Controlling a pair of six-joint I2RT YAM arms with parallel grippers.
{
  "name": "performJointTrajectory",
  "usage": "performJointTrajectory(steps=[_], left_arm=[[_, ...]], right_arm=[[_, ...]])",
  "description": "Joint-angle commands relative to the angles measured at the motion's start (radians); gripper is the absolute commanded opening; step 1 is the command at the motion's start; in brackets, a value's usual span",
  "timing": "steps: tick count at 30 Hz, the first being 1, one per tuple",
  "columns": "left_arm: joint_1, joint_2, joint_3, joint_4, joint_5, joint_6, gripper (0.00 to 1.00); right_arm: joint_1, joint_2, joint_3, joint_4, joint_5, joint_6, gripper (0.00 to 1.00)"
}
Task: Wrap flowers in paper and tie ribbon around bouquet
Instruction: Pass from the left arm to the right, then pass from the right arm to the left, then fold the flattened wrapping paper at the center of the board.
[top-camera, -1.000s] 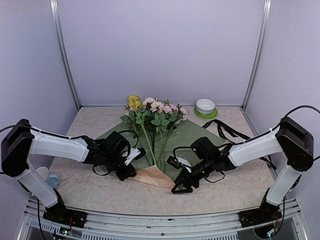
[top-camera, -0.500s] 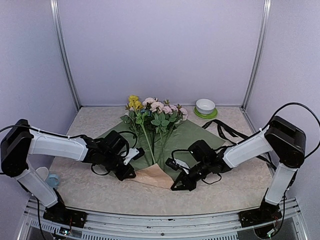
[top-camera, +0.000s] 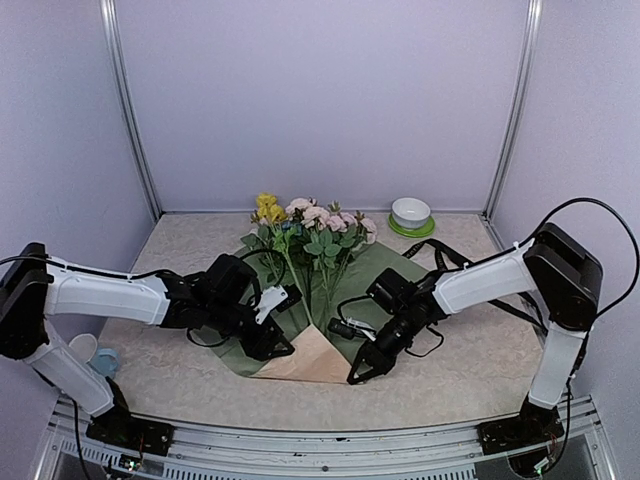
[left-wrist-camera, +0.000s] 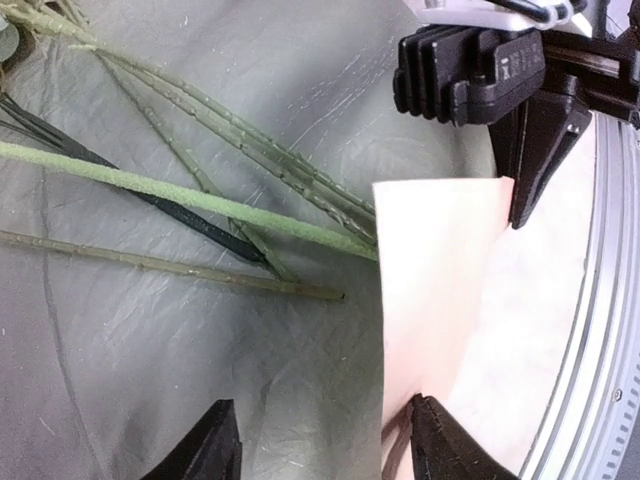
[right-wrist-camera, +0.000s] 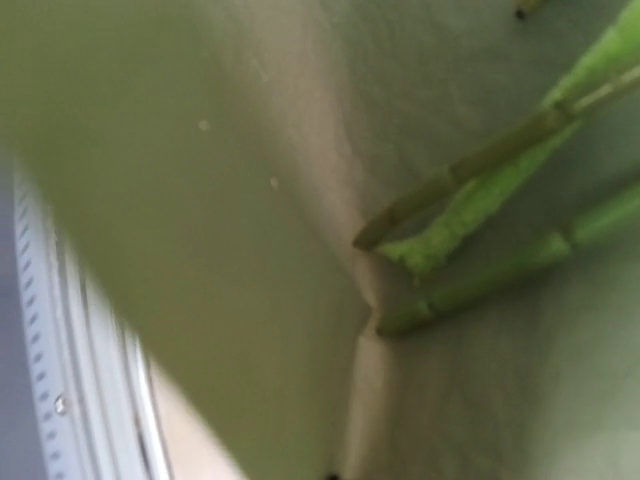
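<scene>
The flowers (top-camera: 312, 218) lie on the paper (top-camera: 385, 262) in the middle of the table (top-camera: 480, 365), between the two grippers and somewhat farther back than both. Their long axis runs from near to far. The pink, blue and yellow heads point to the back wall, and the bare ends of the stems (left-wrist-camera: 200, 195) point to the near edge, ending just beside the peach sheet (left-wrist-camera: 435, 290). The left gripper (left-wrist-camera: 322, 420) is spread over the paper, one finger above the green sheet (left-wrist-camera: 150, 330) and the other at the edge of the peach one, and it holds nothing. The right gripper (left-wrist-camera: 525, 195) is pressed together at a corner of the peach sheet and seems to pinch the paper there. The stems are thin, ribbed and matte. The green sheet is soft and wrinkled, the peach sheet smooth and bent upward. The black ribbon (top-camera: 452, 258) lies on the table by the right arm, apart from the flowers.
</scene>
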Motion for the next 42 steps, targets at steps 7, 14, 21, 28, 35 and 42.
performJointTrajectory(steps=[7,14,21,28,35,42], left_arm=[[-0.067,0.053,0.013,0.1,0.193,0.01,0.54],[-0.069,0.087,0.019,0.115,0.257,-0.014,0.4],[-0.077,0.16,0.06,0.141,0.295,-0.058,0.0],[-0.021,0.177,0.05,0.191,0.206,-0.167,0.0],[0.008,0.206,0.046,0.2,0.191,-0.18,0.0],[0.047,0.24,0.04,0.171,0.131,-0.209,0.0]], right_arm=[[-0.015,0.014,0.031,-0.195,-0.023,-0.05,0.0],[-0.038,0.009,0.039,-0.213,-0.011,-0.066,0.0],[-0.041,-0.011,0.024,-0.202,0.027,-0.048,0.05],[-0.111,-0.115,0.003,-0.146,0.046,0.0,0.47],[-0.164,-0.063,-0.077,0.14,0.016,0.212,0.47],[-0.17,-0.031,-0.104,0.108,0.329,0.284,0.44]])
